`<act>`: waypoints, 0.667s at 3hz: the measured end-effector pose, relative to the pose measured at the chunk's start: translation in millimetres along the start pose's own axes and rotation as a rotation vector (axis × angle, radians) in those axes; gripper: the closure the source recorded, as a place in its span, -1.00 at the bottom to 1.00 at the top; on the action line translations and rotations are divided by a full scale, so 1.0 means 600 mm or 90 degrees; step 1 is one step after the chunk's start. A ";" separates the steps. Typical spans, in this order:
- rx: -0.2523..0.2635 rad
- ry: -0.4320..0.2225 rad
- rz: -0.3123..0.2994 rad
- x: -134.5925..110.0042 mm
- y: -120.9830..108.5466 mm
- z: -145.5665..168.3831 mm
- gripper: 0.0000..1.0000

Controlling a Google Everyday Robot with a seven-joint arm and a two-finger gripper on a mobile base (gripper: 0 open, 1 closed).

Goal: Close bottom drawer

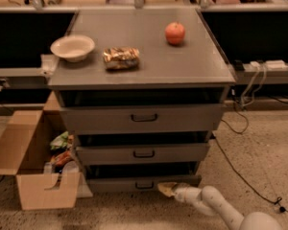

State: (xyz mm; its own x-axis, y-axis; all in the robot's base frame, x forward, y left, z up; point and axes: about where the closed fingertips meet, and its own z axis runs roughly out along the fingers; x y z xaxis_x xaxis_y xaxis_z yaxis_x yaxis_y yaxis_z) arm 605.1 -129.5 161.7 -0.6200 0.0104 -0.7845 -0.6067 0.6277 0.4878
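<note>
I see the gripper (167,189) low on the floor side, at the front of the bottom drawer (115,184), just right of its small dark handle (144,185). Its tan, wedge-shaped tip looks to be touching the slim grey panel. I cannot tell how far open it is, and nothing shows in its hold. Behind it the arm (216,206) runs off to the lower right in smooth, white, rounded segments.

The bottom drawer is the lowest and thinnest of three grey metal fronts in the cabinet (221,87). It sits out a little, with a dark band of shadow above its top edge. The middle drawer (182,153) and the tall top drawer (182,119) show the same dark gaps above them, and each has a thin, dark loop handle at its centre.

On the flat, matte grey top I have a shallow, pale round bowl (73,47) at the left. A crinkled, shiny snack bag (121,58) lies just beside it, and a round red fruit (175,33) sits well apart toward the back right.

An open brown cardboard box (33,190) stands against the cabinet's left side, with colourful packets (62,150) in it. The floor (259,147) is speckled stone, and thin dark cables (240,169) trail across it on the right.
</note>
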 end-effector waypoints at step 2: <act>0.006 -0.008 -0.003 -0.010 -0.007 0.001 1.00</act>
State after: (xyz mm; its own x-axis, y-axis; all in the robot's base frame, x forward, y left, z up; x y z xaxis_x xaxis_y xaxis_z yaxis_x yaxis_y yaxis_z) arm 611.6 -132.2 164.1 -0.6107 0.0164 -0.7917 -0.6055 0.6347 0.4802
